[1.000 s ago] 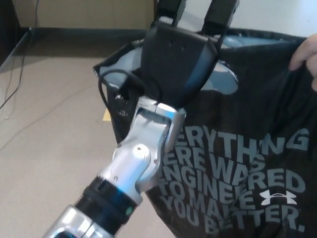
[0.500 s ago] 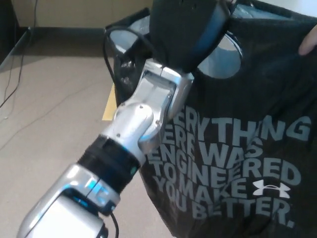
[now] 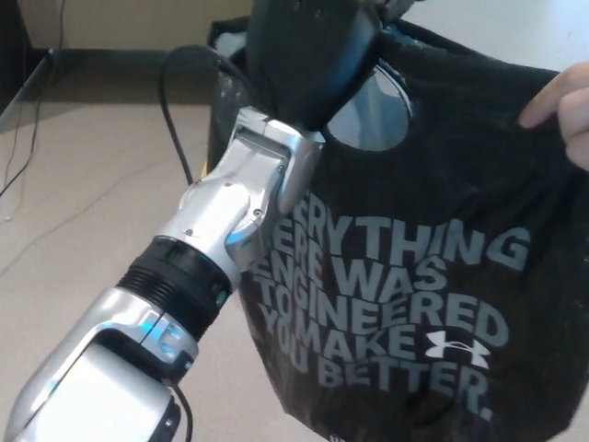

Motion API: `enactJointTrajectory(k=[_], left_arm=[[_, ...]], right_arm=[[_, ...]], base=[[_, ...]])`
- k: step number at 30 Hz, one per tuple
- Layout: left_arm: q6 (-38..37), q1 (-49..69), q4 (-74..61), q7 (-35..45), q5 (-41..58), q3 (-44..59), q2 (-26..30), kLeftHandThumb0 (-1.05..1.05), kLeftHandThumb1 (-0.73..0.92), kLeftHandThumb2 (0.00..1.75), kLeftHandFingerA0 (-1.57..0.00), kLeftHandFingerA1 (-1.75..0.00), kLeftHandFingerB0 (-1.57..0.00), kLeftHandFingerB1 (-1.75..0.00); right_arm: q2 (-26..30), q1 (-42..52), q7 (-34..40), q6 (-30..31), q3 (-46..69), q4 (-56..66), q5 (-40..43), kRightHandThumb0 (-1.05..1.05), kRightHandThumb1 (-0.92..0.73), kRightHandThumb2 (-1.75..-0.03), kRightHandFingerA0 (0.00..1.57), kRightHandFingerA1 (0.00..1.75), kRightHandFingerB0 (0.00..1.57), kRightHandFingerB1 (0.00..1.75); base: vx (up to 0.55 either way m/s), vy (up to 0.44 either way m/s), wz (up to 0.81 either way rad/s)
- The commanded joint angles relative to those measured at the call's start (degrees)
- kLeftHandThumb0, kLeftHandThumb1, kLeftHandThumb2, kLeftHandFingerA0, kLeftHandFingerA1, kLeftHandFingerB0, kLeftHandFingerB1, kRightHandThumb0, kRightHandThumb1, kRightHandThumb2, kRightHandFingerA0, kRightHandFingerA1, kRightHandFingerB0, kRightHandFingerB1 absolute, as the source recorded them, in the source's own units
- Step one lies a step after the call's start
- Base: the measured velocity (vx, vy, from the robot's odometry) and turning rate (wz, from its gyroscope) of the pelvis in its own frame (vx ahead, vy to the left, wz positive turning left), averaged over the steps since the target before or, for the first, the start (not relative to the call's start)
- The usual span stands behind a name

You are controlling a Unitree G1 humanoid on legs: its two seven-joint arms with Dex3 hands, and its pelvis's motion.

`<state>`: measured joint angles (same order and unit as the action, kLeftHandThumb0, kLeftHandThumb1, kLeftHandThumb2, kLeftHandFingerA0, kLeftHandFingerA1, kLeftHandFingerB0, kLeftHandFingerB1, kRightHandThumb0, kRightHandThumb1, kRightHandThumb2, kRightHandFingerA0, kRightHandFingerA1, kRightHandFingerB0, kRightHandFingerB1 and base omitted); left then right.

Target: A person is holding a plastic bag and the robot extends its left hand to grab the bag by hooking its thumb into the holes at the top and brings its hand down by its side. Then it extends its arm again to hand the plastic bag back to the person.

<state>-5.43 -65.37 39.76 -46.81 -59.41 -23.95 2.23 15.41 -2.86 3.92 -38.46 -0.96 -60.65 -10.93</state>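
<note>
A bare indoor workroom or lab, by the look of it: plain beige floor (image 3: 83,230), a dark baseboard (image 3: 120,63) under a tan wall (image 3: 129,20) beyond that floor, and thin loose cables (image 3: 18,152) trailing across its left side.

Beige floor (image 3: 83,203), dark baseboard (image 3: 120,63)

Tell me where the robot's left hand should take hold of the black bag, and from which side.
Take the bag by the oval handle hole near its top edge, hooking the thumb through. Come from the robot's left, where the left hand already sits beside the hole; a person's hand holds the far right corner, so that side is taken.
</note>
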Motion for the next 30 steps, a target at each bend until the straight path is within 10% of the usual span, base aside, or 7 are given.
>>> enactJointTrajectory(k=[1, 6, 10, 11, 20, 21, 30], left_arm=[[0.3, 0.1, -0.1, -4.4, 1.2, 0.5, 2.4, -0.32, 0.59, 0.61, -0.97, -1.61, -0.83, -0.52], [1.9, 0.9, -2.3, -6.9, 0.5, 1.5, 4.6, -0.36, 0.57, 0.64, -0.97, -1.59, -0.83, -0.55], [1.1, 1.0, -7.0, -11.8, 0.8, 4.4, 7.1, -0.23, 0.51, 0.91, -1.22, -1.37, -0.72, -1.06], [0.9, 0.9, -8.1, -12.0, 1.1, 5.1, 7.5, -0.10, 0.71, 0.64, -0.93, -1.72, -0.63, -1.37], [-3.4, 1.0, -24.4, -10.2, 4.9, 13.7, 13.3, -0.12, 0.73, 0.82, -1.14, -1.68, -0.70, -1.29], [-3.6, 1.3, -26.1, -10.1, 4.6, 14.4, 14.2, -0.22, 0.63, 1.06, -1.22, -1.35, -0.78, -1.07], [-6.3, 7.7, -39.2, -6.8, 7.4, 19.5, 19.3, -0.05, 0.56, 1.01, -1.05, -1.62, -0.84, -1.18]], right_arm=[[0.6, 0.5, 0.0, 0.8, 0.2, -0.1, 0.2, -0.56, -0.73, -0.62, 0.77, 0.51, 0.74, 0.46], [0.9, 0.4, 0.1, 1.0, -0.1, -0.3, -0.3, -0.57, -0.73, -0.62, 0.74, 0.49, 0.74, 0.45], [0.9, 0.2, 0.0, 0.8, -0.1, -1.1, -0.1, -0.60, -0.73, -0.62, 0.75, 0.50, 0.74, 0.46], [0.9, 0.2, 0.0, 0.9, -0.1, -1.0, 0.0, -0.59, -0.73, -0.63, 0.77, 0.51, 0.74, 0.45], [1.1, 1.3, 0.5, 0.5, -0.5, -0.6, -0.7, -0.55, -0.75, -0.62, 0.72, 0.49, 0.74, 0.46], [1.2, 1.5, 0.9, -0.1, -0.7, -0.7, -1.0, -0.55, -0.74, -0.62, 0.74, 0.49, 0.74, 0.46], [0.9, 2.3, -0.4, 0.7, 0.1, -0.9, 0.5, -0.56, -0.74, -0.63, 0.77, 0.52, 0.75, 0.46]], base=[[0.00, 0.000, 0.00], [0.00, 0.000, 0.00], [0.00, 0.000, 0.00], [0.00, 0.000, 0.00], [0.00, 0.000, 0.00], [0.00, 0.000, 0.00], [0.00, 0.000, 0.00]])
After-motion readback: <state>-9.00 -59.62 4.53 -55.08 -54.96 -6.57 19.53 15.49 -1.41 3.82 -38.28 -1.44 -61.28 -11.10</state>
